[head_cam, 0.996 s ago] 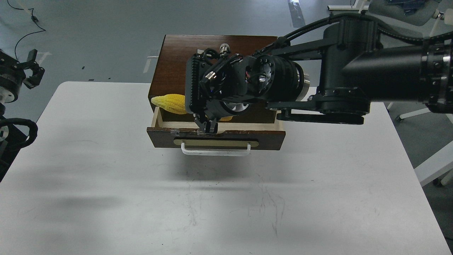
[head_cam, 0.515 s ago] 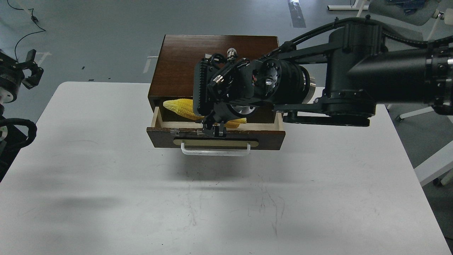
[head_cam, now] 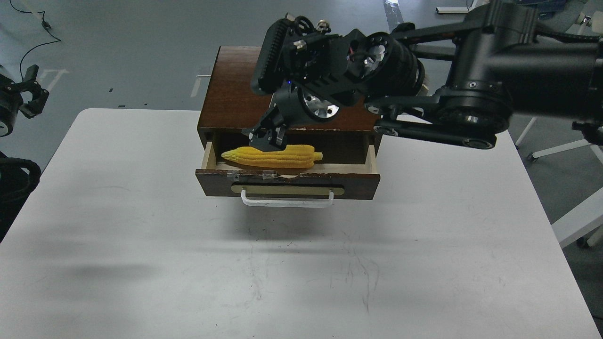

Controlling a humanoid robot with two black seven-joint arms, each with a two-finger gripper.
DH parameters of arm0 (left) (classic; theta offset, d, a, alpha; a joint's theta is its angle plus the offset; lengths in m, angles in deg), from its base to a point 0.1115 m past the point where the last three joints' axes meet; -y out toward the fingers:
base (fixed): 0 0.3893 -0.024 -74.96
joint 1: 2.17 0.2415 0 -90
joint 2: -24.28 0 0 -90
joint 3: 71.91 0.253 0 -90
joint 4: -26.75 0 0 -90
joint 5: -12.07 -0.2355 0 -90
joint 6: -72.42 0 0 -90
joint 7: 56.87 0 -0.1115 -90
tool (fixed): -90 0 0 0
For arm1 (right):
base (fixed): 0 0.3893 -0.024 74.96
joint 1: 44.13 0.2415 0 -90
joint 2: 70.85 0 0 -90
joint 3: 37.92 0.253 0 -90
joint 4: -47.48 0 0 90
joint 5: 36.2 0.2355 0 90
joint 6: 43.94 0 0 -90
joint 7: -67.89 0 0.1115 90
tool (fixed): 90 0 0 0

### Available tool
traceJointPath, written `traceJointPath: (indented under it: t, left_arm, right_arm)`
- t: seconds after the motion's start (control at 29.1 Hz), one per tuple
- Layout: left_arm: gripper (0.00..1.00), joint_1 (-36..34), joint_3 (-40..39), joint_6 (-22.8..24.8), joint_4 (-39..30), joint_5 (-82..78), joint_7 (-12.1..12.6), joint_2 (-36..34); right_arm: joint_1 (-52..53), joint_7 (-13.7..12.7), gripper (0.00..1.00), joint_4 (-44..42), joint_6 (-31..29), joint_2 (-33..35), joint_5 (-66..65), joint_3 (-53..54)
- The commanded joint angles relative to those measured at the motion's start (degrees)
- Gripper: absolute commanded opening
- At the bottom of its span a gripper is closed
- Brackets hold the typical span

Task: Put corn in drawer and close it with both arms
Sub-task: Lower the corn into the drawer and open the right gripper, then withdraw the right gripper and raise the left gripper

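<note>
The yellow corn [head_cam: 273,157] lies lengthwise inside the open drawer [head_cam: 358,181], pointed end to the left. The drawer is pulled out a short way from the dark brown cabinet [head_cam: 231,94], and its white handle [head_cam: 287,202] faces me. My right gripper [head_cam: 267,140] hangs just above the corn's left half, fingers spread, holding nothing. My right arm comes in from the upper right over the cabinet. My left gripper [head_cam: 34,90] is far off at the left edge beyond the table, open and empty.
The cabinet stands at the far middle of a white table [head_cam: 301,263]. White chair legs [head_cam: 556,150] and a second white table edge [head_cam: 577,221] are at the right. A black cable lies on the grey floor [head_cam: 118,47] at the upper left.
My right gripper lowered the corn into the drawer, let it go and lifted up and back. The corn now rests flat in the drawer. My left gripper drifted slightly left.
</note>
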Motion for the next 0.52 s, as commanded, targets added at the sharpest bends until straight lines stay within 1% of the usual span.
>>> traceJointPath:
  t: [0.0,0.07,0.14,0.17,0.21,0.24,0.27,0.31,0.38,0.45,0.48]
  left_arm:
    - [0.91,-4.7,0.5,0.0,0.0,-0.9,0.2,0.2]
    - [0.91,-8.4,1.6,0.0,0.0,-2.7,0.2,0.2]
    - [0.91,-11.3,2.6,0.0,-0.1,-5.5,0.0,0.7]
    - [0.91,-11.6,2.7,0.0,-0.3,-6.2,-0.1,0.9]
    - [0.91,-12.0,2.9,0.0,-0.4,-8.1,0.0,1.0]
    - [0.91,-12.0,2.9,0.0,-0.4,-8.1,0.0,1.0]
    - [0.91,-12.0,2.9,0.0,-1.1,-10.5,-0.1,1.8]
    - [0.91,-12.0,2.9,0.0,-3.5,-14.8,-0.3,2.9]
    - [0.89,-12.1,3.0,0.0,-6.1,-17.9,-0.6,2.9]
    - [0.86,-12.2,2.9,0.0,-10.2,-20.7,-1.0,2.7]
    - [0.86,-12.4,3.0,0.0,-13.4,-21.7,-1.0,2.6]
  right_arm:
    - [-0.1,0.3,1.00,-8.1,-0.2,2.0,11.4,4.3]
    - [-0.3,0.3,1.00,-11.9,-0.1,3.7,19.1,4.9]
    - [-1.0,0.3,1.00,-16.0,-0.1,6.8,30.8,5.0]
    - [-1.1,0.3,1.00,-16.7,-0.1,7.6,33.7,5.1]
    - [-2.3,0.3,1.00,-17.9,0.0,9.1,39.3,5.1]
    - [-2.3,0.3,1.00,-17.9,0.0,9.2,39.3,5.1]
    - [-3.7,0.3,1.00,-19.0,0.0,10.5,44.2,5.2]
    - [-5.1,0.3,1.00,-20.0,0.2,12.0,49.1,5.8]
    - [-6.9,0.3,1.00,-20.5,0.0,13.6,52.9,6.5]
    - [-10.9,0.3,1.00,-20.7,0.1,15.8,58.5,8.9]
    - [-14.0,0.3,1.00,-20.7,0.0,16.9,61.7,11.6]
